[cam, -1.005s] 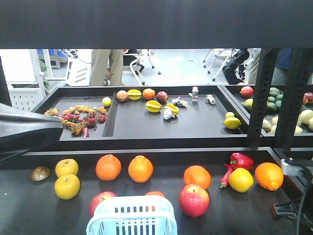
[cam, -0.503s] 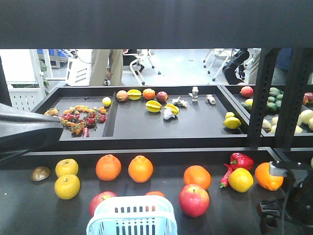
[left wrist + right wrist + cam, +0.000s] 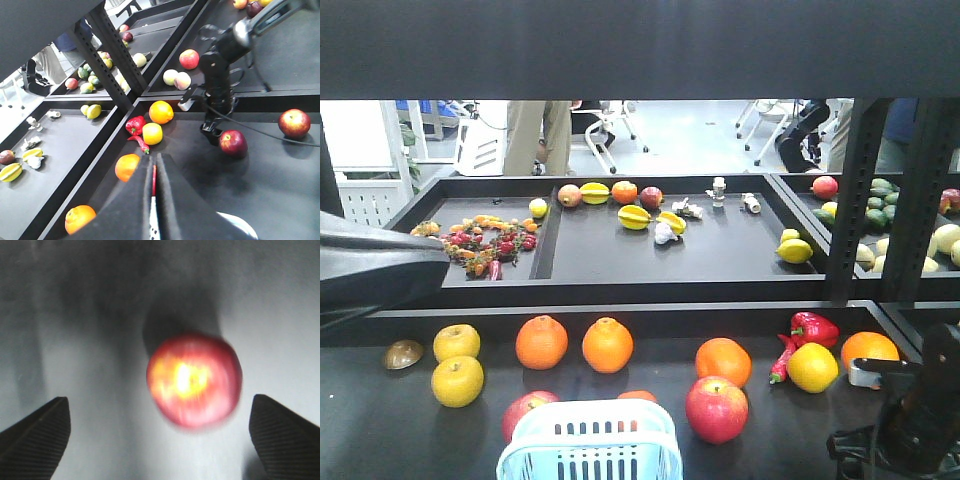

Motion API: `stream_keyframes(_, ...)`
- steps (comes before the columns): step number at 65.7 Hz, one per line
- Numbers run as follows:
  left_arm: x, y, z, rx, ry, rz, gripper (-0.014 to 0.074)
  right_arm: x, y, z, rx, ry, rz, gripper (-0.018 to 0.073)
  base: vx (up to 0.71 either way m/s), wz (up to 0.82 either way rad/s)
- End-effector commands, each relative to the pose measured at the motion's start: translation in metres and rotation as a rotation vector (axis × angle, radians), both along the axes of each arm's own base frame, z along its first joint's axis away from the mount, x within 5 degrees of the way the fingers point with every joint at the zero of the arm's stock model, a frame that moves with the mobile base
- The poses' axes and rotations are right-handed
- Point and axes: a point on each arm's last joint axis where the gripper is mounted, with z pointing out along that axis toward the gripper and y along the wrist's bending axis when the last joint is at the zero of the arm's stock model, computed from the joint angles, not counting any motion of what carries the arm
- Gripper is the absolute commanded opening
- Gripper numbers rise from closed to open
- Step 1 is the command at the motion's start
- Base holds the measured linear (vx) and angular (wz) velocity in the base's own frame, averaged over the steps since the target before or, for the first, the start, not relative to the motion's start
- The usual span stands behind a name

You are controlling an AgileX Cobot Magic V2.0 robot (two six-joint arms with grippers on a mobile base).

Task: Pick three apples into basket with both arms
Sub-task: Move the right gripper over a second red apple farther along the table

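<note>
**Right pincer lowered over an apple**

Against the picture half a second ago, my matte-black right arm point(image 3: 910, 425) sits lower in the front view, covering the lower part of the round orange point(image 3: 869, 349) behind it. My right pincer point(image 3: 158, 399) is spread wide. A glossy red apple with a yellow blush point(image 3: 194, 381) lies on the dark table point(image 3: 280, 315) between its fingers, clear of both. The apple is blurred, so its stem direction and long axis cannot be read. My left pincer point(image 3: 154, 187) is nearly together, with a thin slit showing. The pale-blue slotted plastic basket point(image 3: 590, 445) is cut off at the bottom edge and half hides a second red apple point(image 3: 523, 409).
</note>
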Motion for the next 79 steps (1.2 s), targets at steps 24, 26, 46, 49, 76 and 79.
stream_keyframes(24,-0.004,0.002,0.015,-0.083,-0.047,0.01,-0.0008,0.017,-0.01,0.017,-0.069,0.131,0.008,0.0715,0.0,0.0)
stream_keyframes(26,-0.004,0.002,0.015,-0.083,-0.047,0.01,-0.0008,0.017,-0.01,0.017,-0.068,0.133,0.007,0.0715,0.0,0.0)
stream_keyframes(46,-0.004,0.002,0.015,-0.083,-0.047,0.01,-0.0008,0.018,-0.01,0.013,-0.069,0.13,0.006,0.071,0.0,0.0)
stream_keyframes(49,-0.004,0.002,0.015,-0.083,-0.047,0.01,-0.0008,0.018,-0.012,0.012,-0.068,0.134,0.001,0.0708,0.0,0.0)
stream_keyframes(76,-0.004,0.002,0.015,-0.083,-0.047,0.01,-0.0008,0.025,-0.015,-0.007,-0.028,0.133,-0.012,0.0699,0.0,0.0)
stream_keyframes(79,-0.004,0.002,0.015,-0.083,-0.047,0.01,-0.0008,0.025,-0.015,-0.009,-0.028,0.139,-0.006,0.0697,0.0,0.0)
